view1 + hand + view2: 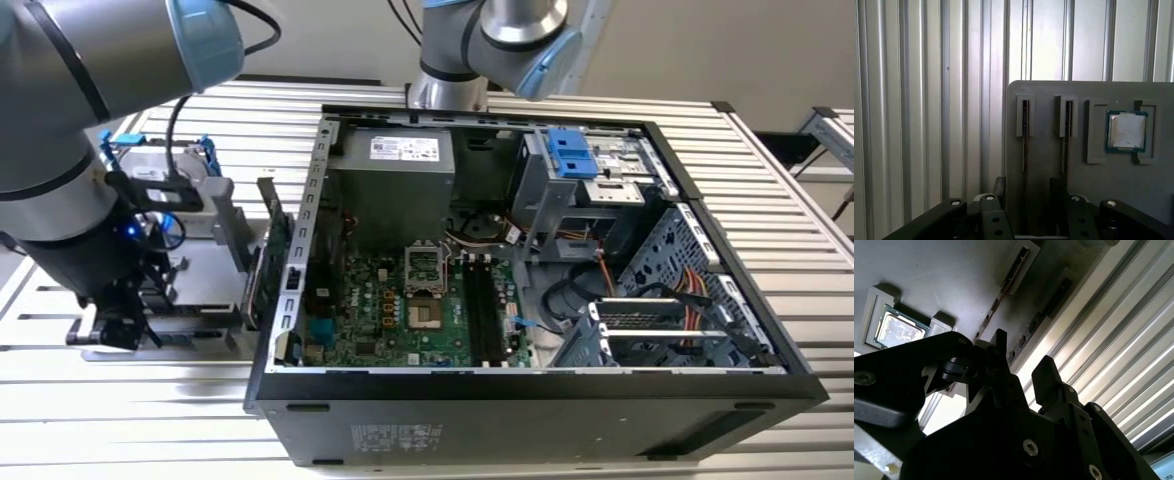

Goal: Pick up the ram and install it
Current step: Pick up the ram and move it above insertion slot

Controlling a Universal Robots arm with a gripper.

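A ribbed aluminium table (787, 190) carries an open computer case (534, 400) lying on its side, with the green motherboard (387, 300) and its black memory slots (483, 305) facing up. Beside the case, toward the exterior view's left, sits a grey holder tray (1134, 195), and the arm reaches down over it with the gripper (118, 325) close above the tray. In the first wrist view the tray has two narrow upright pockets side by side, each with a thin board standing on edge in it. The ram (1025, 130) sits in the pocket nearest the tray's edge, a second stick (1067, 127) stands in the next pocket, and a square processor chip (1126, 131) lies flat in a recess beyond that. The gripper (1027, 186) is spread, its two black fingers (999, 186) set apart with the ram's line running into the gap between them (the second stick passes just outside the far finger). Whether the fingertips touch the ram cannot be told. The ram stands in its pocket, well apart from the motherboard.
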